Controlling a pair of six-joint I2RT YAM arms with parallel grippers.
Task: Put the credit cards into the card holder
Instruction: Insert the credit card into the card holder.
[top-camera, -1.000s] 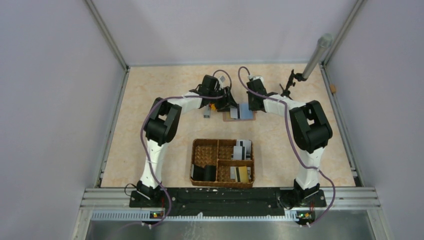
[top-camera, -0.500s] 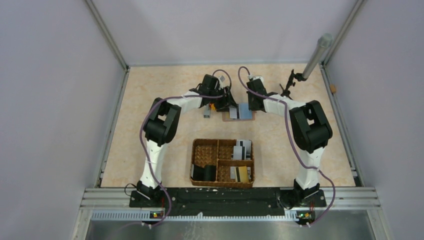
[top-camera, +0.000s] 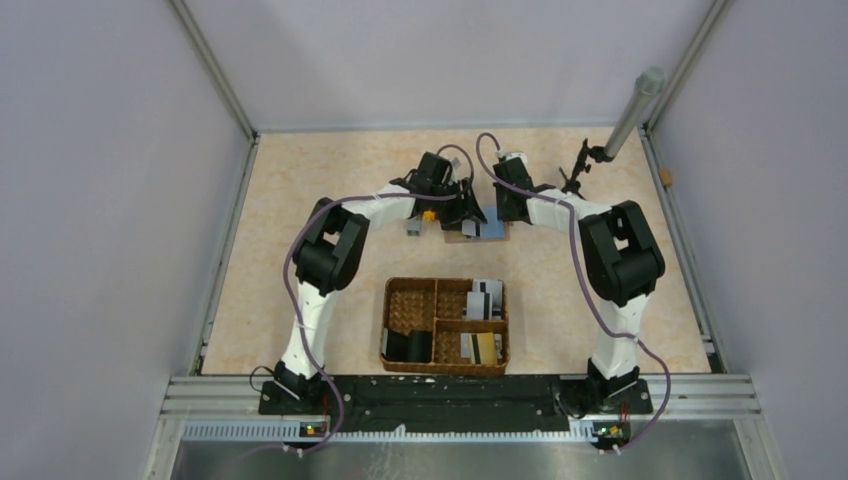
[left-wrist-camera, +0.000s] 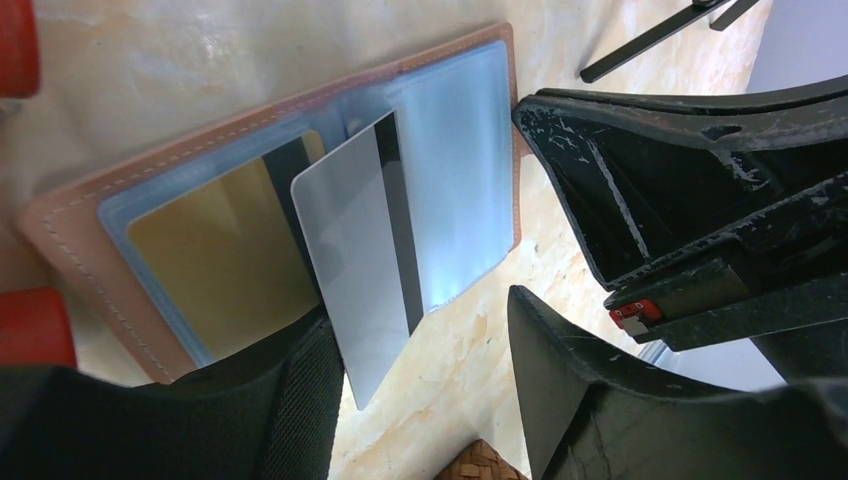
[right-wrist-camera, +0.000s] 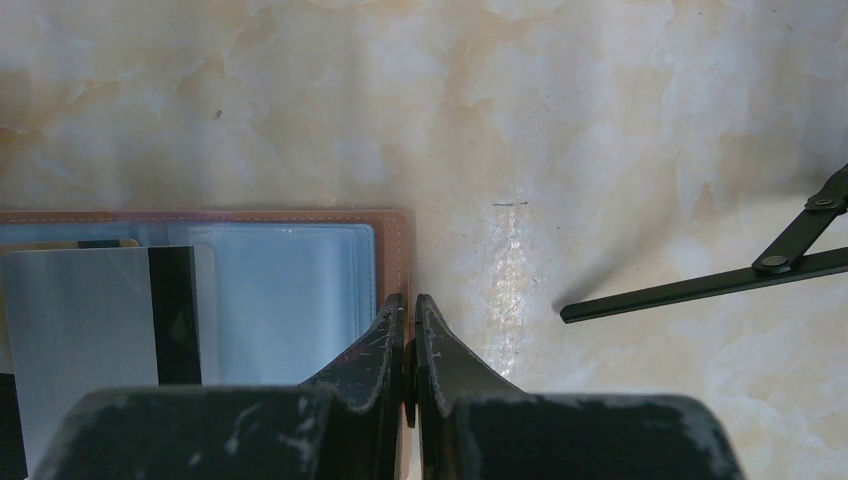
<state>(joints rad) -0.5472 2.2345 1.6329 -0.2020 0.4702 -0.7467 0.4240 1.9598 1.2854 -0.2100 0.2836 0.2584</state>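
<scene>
**At the table's far side: silver card loose on the open holder, slip risk**

Card holder lies open and flat on the table, blue inside up, between the two arms. A gold card sits in its left pocket. A silver card with a black stripe lies skewed across the fold, one end hanging off the near edge.

Left gripper is spread wide. The silver card sits against one finger and is not clamped. Right gripper has its fingers pressed together with the tips on the holder's right rim, apparently pinning it. Cannot tell if any leather is caught between them.

Risks, as I judge them:
- The card is free, so a one-sided push could turn it further or slide it off onto the table.
- Its leading edge may ride over the clear pocket instead of entering it.
- The pin is on a thin rim. If the tips slip off, the holder may shift or fold under the push.
- The grippers are very near each other, so a wide closing or sweeping move could knock them together.

More cards wait in the basket, so the task looks far from done.
</scene>
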